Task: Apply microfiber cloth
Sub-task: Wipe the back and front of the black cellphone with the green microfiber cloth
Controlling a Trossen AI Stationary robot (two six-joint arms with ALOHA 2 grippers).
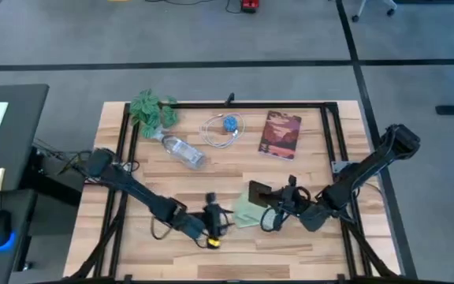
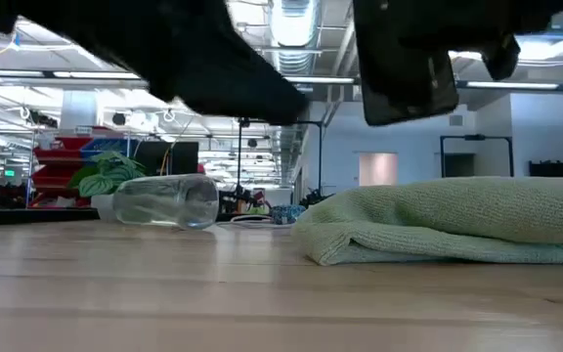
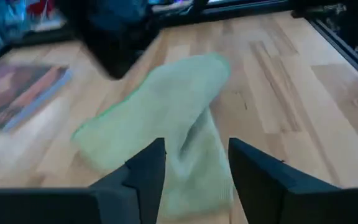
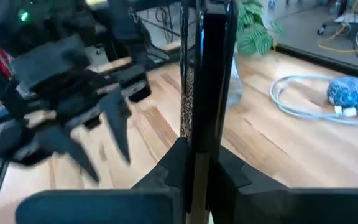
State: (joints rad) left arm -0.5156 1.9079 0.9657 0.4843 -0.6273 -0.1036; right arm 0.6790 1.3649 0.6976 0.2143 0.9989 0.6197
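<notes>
A: Where does the microfiber cloth (image 1: pixel 247 213) lie?

B: Crumpled on the wooden table (image 1: pixel 306 244), near the front edge, well in front of the dark red book (image 1: pixel 280 134). The low view shows it folded over itself in a thick mound, not spread flat.

A: And the phone?

B: The right gripper (image 1: pixel 288 195) is clamped on the black phone (image 1: pixel 259 194), holding it on edge just above the cloth's far side. In the right wrist view the phone stands thin between that arm's two fingers.

A: What of the left gripper (image 1: pixel 213 218)?

B: It hovers just beside the cloth, on the side away from the phone, with its fingers (image 3: pixel 143 175) spread apart and nothing between them. The left wrist view looks straight past them onto the pale green fabric.

A: So which step is this?

B: I judge it the reach for the cloth: phone presented, cloth not yet grasped.

A: What does the next move need?

B: Probably the left gripper going down onto a raised fold and pinching only fabric, then lifting it toward the phone's face. The bunched cloth may drag or slip, so a firm bite matters.
</notes>
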